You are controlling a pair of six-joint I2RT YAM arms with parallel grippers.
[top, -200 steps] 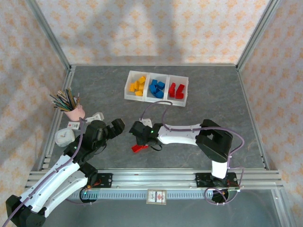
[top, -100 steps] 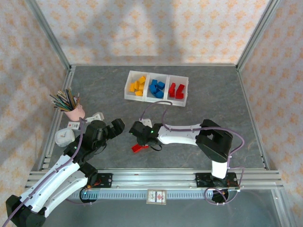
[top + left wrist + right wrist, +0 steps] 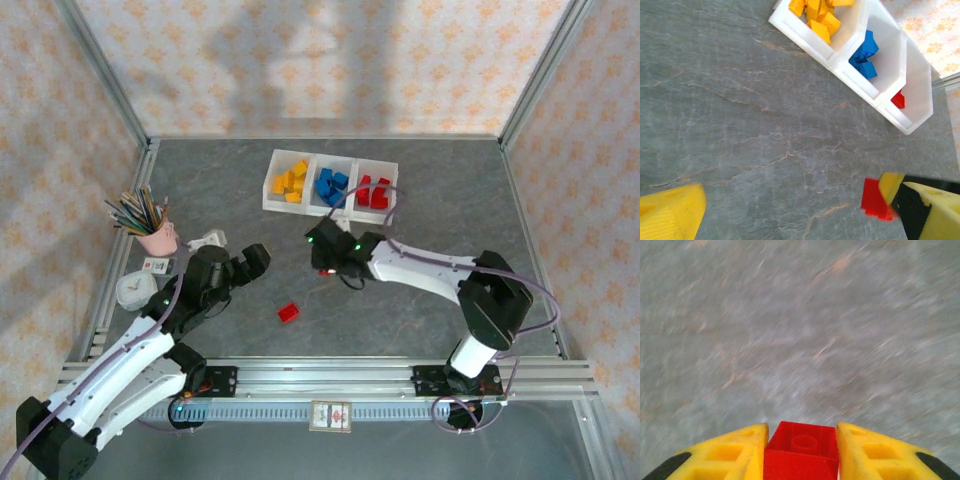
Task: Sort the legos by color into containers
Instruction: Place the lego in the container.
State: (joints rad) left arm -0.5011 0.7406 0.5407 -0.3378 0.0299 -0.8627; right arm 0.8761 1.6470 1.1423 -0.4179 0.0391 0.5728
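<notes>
A red lego (image 3: 801, 454) was gripped tightly between the yellow fingers (image 3: 732, 456) of the right gripper (image 3: 326, 265), above the grey table (image 3: 450, 215) and on the near side of the white tray (image 3: 330, 208). In the tray, yellow-orange legos (image 3: 291, 181) were gathered in the left compartment, blue legos (image 3: 331, 186) in the middle and red legos (image 3: 373, 191) in the right. A second red lego (image 3: 288, 312) was left lying loose on the table, nearer than both grippers. The left gripper (image 3: 255, 262) was spread wide, with nothing grasped, to the left of the right one.
</notes>
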